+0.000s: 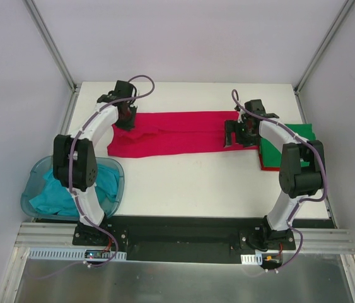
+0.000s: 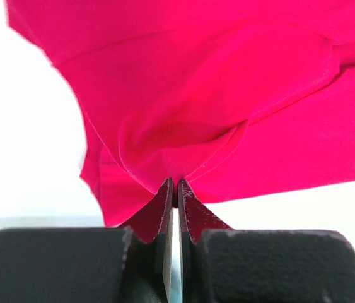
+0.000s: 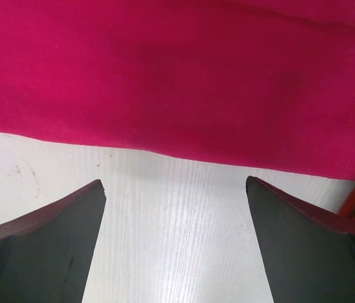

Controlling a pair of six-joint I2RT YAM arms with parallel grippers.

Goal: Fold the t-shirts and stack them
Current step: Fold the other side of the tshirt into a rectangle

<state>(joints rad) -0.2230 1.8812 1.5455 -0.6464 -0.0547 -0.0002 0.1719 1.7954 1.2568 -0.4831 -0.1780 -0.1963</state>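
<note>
here, a long red t-shirt (image 1: pixel 177 134) lies stretched sideways across the far half of the white surface (image 1: pixel 196 183), rumpled and partly doubled over along its length. the left fingers (image 2: pixel 173 189) are clenched on it at its left end. in the left wrist view the two tips press together with a pinch of red cloth caught between them, and folds fan out from that pinch. the right fingers (image 1: pixel 237 136) stand spread wide at the shirt's right end, grasping nothing. the right wrist view shows them over bare surface just beside the shirt's near hem, one tip to each side, clear of the cloth. just right of them a folded green t-shirt (image 1: pixel 298 134) rests at the right edge of the surface. what looks like a second red t-shirt (image 1: pixel 269 165) lies under it, though only a thin strip shows. at the near left corner a translucent blue tub (image 1: pixel 118 172) holds a bunched teal t-shirt (image 1: pixel 54 192), well apart from the long red one.
</note>
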